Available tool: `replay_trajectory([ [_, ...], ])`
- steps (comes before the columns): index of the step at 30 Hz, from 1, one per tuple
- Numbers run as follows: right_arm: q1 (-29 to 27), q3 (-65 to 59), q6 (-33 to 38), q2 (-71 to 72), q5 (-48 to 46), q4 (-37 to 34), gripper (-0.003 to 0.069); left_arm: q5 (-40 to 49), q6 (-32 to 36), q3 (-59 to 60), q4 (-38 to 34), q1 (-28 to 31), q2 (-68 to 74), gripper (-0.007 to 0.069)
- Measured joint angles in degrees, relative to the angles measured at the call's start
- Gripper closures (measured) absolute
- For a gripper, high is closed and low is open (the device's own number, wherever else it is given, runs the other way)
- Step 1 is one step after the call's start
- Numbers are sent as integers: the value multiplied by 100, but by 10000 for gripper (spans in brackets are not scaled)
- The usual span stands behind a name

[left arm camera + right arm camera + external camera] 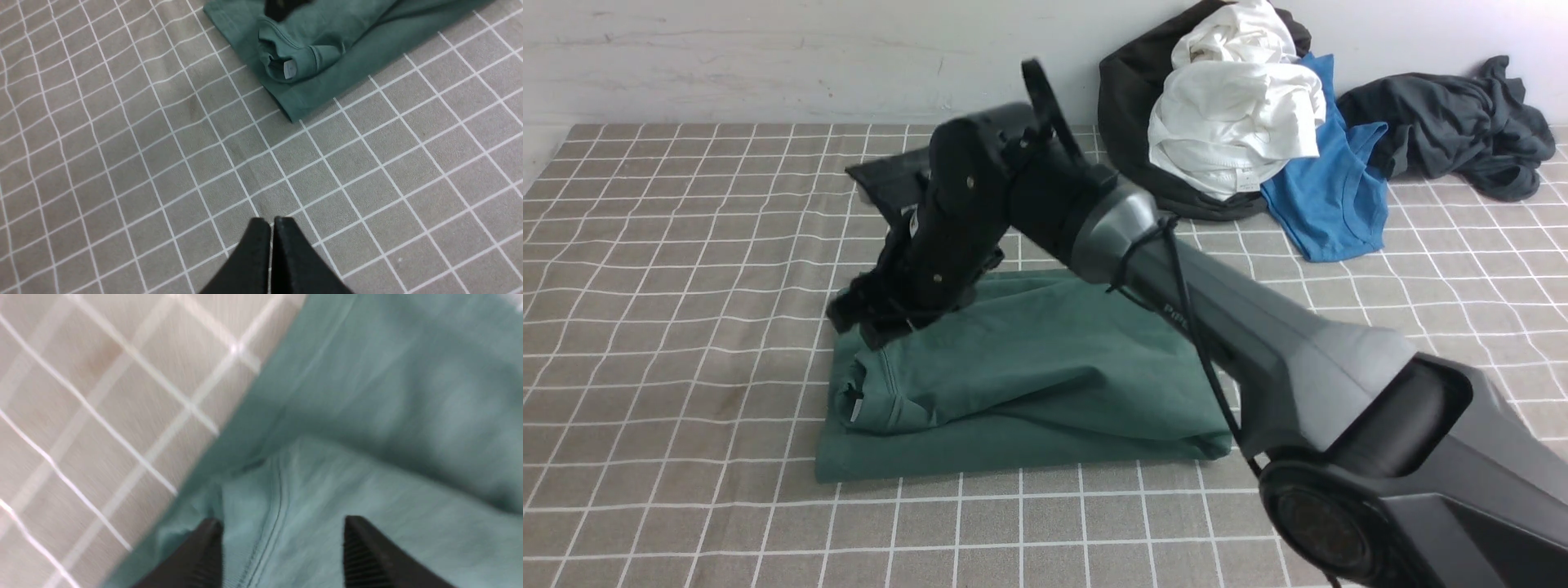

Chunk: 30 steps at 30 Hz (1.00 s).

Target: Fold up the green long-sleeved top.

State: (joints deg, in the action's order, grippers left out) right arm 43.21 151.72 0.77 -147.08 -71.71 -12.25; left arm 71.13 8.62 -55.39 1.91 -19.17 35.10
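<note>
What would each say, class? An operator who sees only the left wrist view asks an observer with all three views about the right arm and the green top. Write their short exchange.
Operator: Where is the right gripper?
Observer: The right gripper is at the far left corner of the green long-sleeved top.
Operator: Are its fingers shut?
Observer: No. The right wrist view shows the fingers apart, with a stitched seam of the fabric between them.
Operator: Is anything else lying nearby?
Observer: A heap of black, white and blue clothes lies behind the top, to the right.
</note>
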Motion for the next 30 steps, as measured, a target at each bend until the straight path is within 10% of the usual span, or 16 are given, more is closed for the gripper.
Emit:
replay_trajectory([
  [6, -20, -255, 51, 1178, -32, 22, 231, -276, -383, 880, 38, 0, -1316, 632],
  [18, -20, -3740, 638, 4518, -59, 474, 636, -1346, -699, 2489, 122, 0, -3618, 632],
  [30, -20, -6952, 481, 7926, 322, 969, 673, -1579, -681, 2786, 112, 0, -3619, 632],
])
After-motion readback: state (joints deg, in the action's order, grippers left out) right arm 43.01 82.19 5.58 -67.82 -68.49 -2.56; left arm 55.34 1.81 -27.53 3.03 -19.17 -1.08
